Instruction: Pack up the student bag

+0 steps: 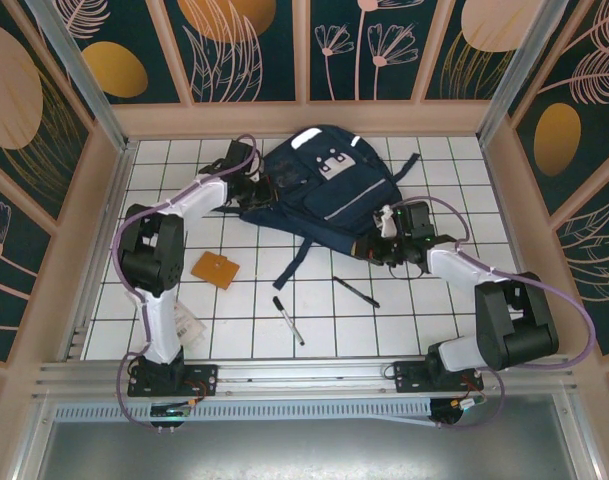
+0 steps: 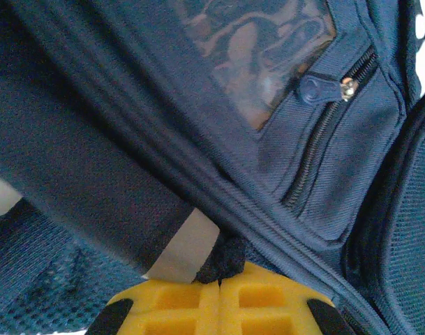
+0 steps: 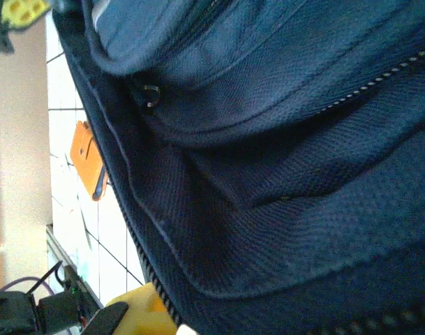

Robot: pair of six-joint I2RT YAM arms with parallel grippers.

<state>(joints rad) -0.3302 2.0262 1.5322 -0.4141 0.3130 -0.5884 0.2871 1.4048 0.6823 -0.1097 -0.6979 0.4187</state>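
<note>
Pinching student bag (image 2: pixel 317 188), left claw (image 2: pixel 220 278) closed.

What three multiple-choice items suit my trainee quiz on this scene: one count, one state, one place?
1. How many black pens lie on the table? A) one B) two C) four
2. The left gripper jaws are: A) wide open B) closed on student bag fabric C) holding a pen
3. The orange card lies: A) on tiles left of the bag B) on the bag C) under a pen
B: two lie apart on the tiles. B: the left wrist view shows them meeting on dark fabric. A: it rests on bare tiles.
</note>
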